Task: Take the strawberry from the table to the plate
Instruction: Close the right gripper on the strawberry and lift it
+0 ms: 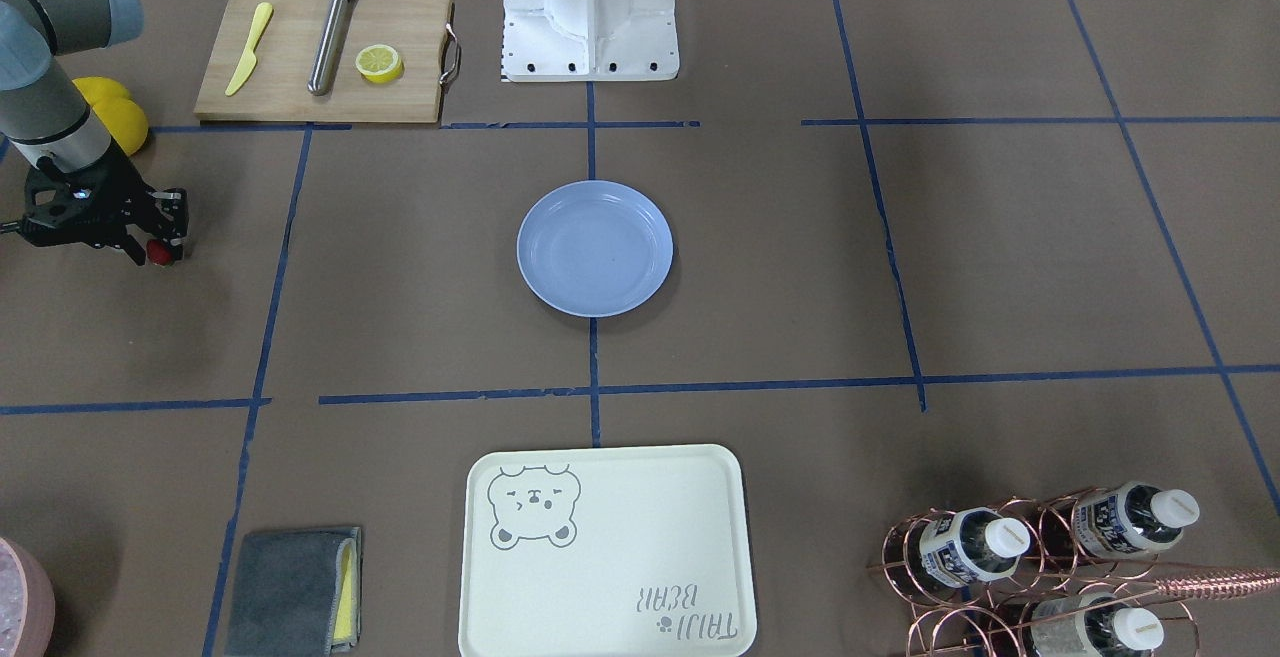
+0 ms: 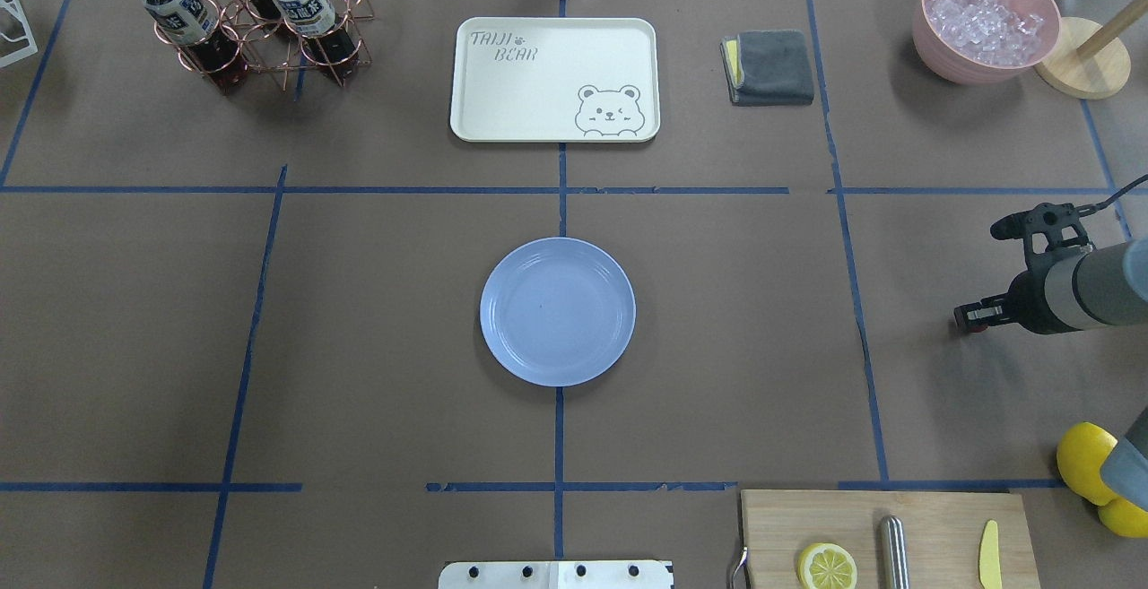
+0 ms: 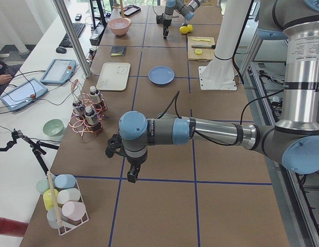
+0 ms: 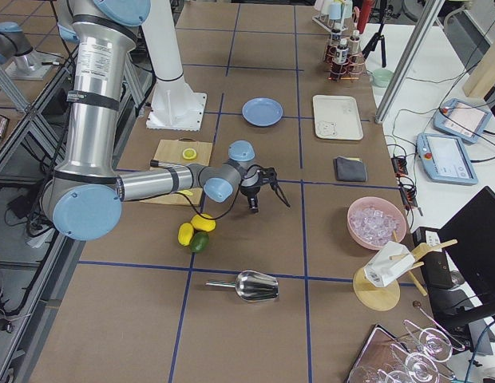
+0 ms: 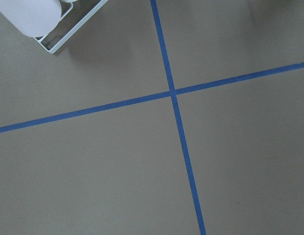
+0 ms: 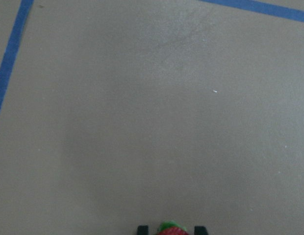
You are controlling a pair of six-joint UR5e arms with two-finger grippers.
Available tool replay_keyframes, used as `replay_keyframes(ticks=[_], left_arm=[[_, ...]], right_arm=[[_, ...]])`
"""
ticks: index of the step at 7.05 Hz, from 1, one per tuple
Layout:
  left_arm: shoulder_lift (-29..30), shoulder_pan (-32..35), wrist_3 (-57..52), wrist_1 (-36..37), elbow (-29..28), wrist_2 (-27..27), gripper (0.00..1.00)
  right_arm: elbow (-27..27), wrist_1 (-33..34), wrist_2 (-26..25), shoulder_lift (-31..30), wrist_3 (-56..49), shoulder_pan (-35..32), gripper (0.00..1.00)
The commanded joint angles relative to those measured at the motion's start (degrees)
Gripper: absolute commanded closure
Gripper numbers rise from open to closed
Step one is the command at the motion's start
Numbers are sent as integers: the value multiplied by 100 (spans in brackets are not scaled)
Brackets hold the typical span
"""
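Left side: the left end effector (image 3: 131,174) hangs over bare counter (image 2: 377,320) near a crossing of blue tape lines (image 5: 172,93), well apart from the work. It shows only in the side view, so I cannot tell whether it is open or closed.

Centre: the plate (image 2: 557,312) is light blue, has nothing on it, and sits on the middle tape line.

Right side: the right end effector (image 1: 156,249) is low over the counter, well apart from the plate and near the lemons (image 2: 1090,463). The strawberry (image 6: 170,228) sits between its two fingertips with the green cap showing. The jaws look closed on the berry, though contact with the counter cannot be ruled out.

Handling, as judged: very light, soft, easily bruised, with a smooth tapering skin that could slip. Best held across the widest part of the red body, below the cap, with light force. A low release over the plate would keep it from rolling.
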State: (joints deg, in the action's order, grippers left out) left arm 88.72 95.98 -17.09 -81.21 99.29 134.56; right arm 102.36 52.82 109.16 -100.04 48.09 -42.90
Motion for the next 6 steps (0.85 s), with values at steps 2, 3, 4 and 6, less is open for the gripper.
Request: replay_keyframes(ticks=[2, 3, 4, 6], left_arm=[[-4, 0, 4, 0, 2, 0, 0], [-4, 0, 4, 0, 2, 0, 0], [-4, 0, 4, 0, 2, 0, 0], [-4, 0, 4, 0, 2, 0, 0]], right_arm=[[344, 122, 53, 481, 556, 1, 100], [494, 776, 53, 1129, 1057, 209, 100], [652, 2235, 44, 2223, 1193, 316, 100], [602, 3827, -322, 3879, 2138, 1025, 100]])
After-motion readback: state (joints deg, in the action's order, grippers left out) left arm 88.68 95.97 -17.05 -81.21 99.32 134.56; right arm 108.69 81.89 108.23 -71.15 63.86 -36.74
